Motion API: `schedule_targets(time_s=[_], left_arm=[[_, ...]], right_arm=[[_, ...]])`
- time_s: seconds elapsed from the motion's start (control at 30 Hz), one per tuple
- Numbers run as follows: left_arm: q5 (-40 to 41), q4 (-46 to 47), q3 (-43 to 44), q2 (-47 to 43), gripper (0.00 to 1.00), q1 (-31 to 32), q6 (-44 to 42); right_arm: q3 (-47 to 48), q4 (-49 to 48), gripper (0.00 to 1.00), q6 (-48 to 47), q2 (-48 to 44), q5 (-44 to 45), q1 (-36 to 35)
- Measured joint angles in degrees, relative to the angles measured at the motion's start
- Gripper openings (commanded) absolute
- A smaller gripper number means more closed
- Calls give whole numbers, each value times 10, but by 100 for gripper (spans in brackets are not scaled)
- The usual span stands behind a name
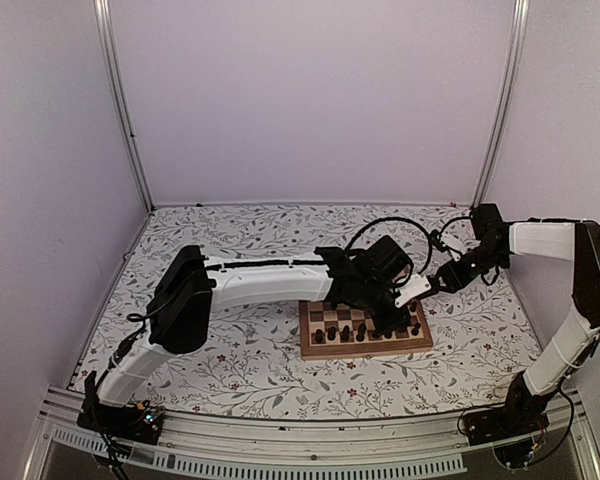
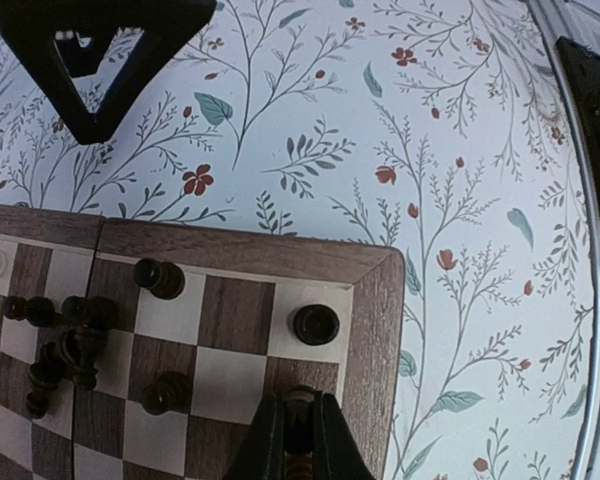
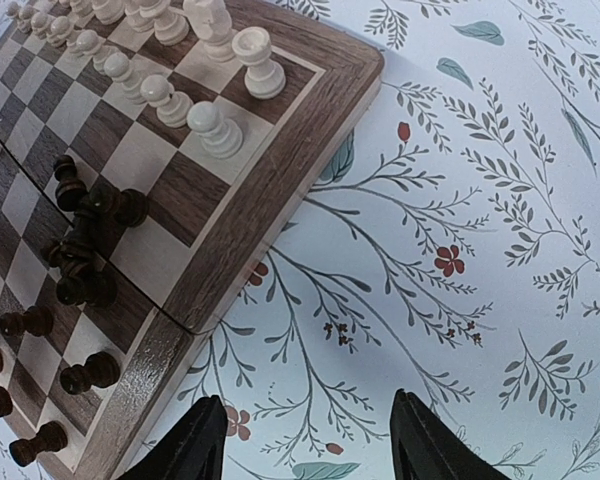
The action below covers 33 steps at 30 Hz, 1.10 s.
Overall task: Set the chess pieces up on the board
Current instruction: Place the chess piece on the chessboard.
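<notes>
The wooden chessboard (image 1: 365, 345) lies right of the table's middle. My left gripper (image 2: 298, 430) is shut on a dark chess piece (image 2: 298, 408) over a dark square beside the board's right border, just below a standing dark piece (image 2: 316, 324) on the corner square. More dark pieces (image 2: 158, 277) stand nearby, and several lie in a heap (image 2: 68, 345). In the right wrist view the pale pieces (image 3: 218, 128) stand in two rows at the board's (image 3: 250, 230) far end. My right gripper (image 3: 308, 440) is open and empty over the cloth beside the board.
The floral table cloth (image 1: 230, 370) covers the table around the board. White walls and metal posts (image 1: 120, 100) close in the back and sides. A black arm part (image 2: 90, 60) hangs at the upper left of the left wrist view.
</notes>
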State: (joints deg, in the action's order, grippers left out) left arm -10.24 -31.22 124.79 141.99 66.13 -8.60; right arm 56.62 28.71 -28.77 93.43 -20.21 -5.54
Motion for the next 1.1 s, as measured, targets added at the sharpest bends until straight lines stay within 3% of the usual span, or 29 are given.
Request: schedule_targets(time_s=[0.87,1.1], left_arm=[[10,-2,6,11,34,0,-9],[58,-16,7,-61,51,0,-19]], right_arm=[[0,4,59,-4,5,0,0],[18,16,59,-4,-1,-14,0]])
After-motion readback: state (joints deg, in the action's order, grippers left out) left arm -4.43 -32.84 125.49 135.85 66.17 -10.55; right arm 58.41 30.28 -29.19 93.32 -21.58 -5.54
